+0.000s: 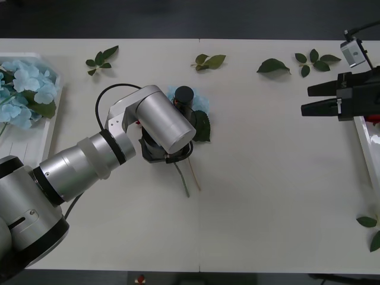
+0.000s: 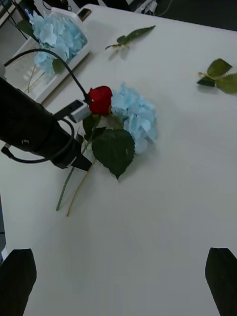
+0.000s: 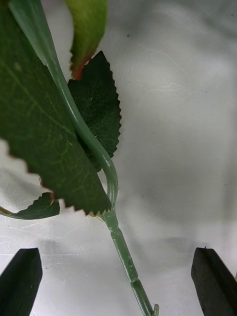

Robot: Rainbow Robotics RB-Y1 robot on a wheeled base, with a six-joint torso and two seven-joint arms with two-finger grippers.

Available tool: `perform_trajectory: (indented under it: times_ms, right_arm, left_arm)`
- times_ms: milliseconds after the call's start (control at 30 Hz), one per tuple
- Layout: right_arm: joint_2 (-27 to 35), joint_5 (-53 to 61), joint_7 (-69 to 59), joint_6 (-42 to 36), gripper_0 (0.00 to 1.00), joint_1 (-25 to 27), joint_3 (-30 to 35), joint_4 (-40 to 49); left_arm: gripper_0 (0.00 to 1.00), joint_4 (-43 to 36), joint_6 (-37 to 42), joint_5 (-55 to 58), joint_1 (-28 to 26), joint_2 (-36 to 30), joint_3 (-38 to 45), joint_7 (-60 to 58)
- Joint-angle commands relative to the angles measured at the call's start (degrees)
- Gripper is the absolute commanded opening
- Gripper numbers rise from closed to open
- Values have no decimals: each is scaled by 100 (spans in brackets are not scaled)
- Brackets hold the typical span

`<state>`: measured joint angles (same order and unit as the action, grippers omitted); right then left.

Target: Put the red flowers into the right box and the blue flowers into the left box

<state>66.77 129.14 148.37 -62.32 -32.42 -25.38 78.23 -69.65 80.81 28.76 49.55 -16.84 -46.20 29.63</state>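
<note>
White bench [image 1: 267, 196] all the way across, with loose leaf sprigs [image 1: 101, 59] scattered along the far edge and a dark room behind it.

The left gripper [image 3: 118, 281] was down over the last pair of flowers lying mid-bench: a red rose [image 2: 100, 98] touching a blue hydrangea [image 2: 136, 116], their stems running off side by side. In the left wrist view its fingers were spread wide, one at each corner, with a green stem [image 3: 118, 242] running between them and big toothed leaves just beyond. Nothing was gripped yet. I couldn't tell for sure whose stem that was, rose or hydrangea, since the two lay so close together.

The left box [image 1: 44, 127] sat at the left edge of the bench and already had blue hydrangea heads [image 1: 24, 89] in it. The right box [image 1: 368, 142] was only a sliver at the right edge, with a bit of red just showing inside. The right gripper [image 1: 306, 100] hung just beside that box, fingers apart and holding nothing.

So I'd call this the pick step for one of the last two flowers. Next move, as I read it: close on that stem without pinching a leaf or dragging the neighbour along, lift, then carry it to whichever box matches its colour.
</note>
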Motion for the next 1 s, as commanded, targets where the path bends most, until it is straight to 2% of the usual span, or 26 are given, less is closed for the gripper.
perform_trajectory:
  times_ms: [33,400,467,500,567,600,633,833,1000]
  right_arm:
    - [284,102,236,422,100,183,16,773]
    - [-15,419,421,71,100,271,16,975]
    - [-67,436,465,62,100,288,16,983]
    - [-85,427,482,62,100,288,16,1001]
    - [-102,436,509,71,100,280,16,1019]
    - [-102,436,518,62,100,280,16,1019]
    - [-111,436,526,71,100,288,16,1027]
    - [-190,436,570,88,100,288,16,1036]
    - [-190,427,605,106,100,288,16,1036]
  left_arm:
    - [84,13,-4,-46,178,6,85,192]
    - [74,189,-39,24,169,6,85,298]
    - [67,198,-39,33,169,6,85,306]
    - [57,198,-30,33,169,6,85,306]
    - [25,198,-30,51,169,6,85,315]
    - [15,198,-30,51,169,6,85,306]
    - [2,198,-30,42,169,6,85,315]
    - [0,119,-30,-73,178,-47,85,394]
    - [0,-435,22,-187,169,-399,94,473]
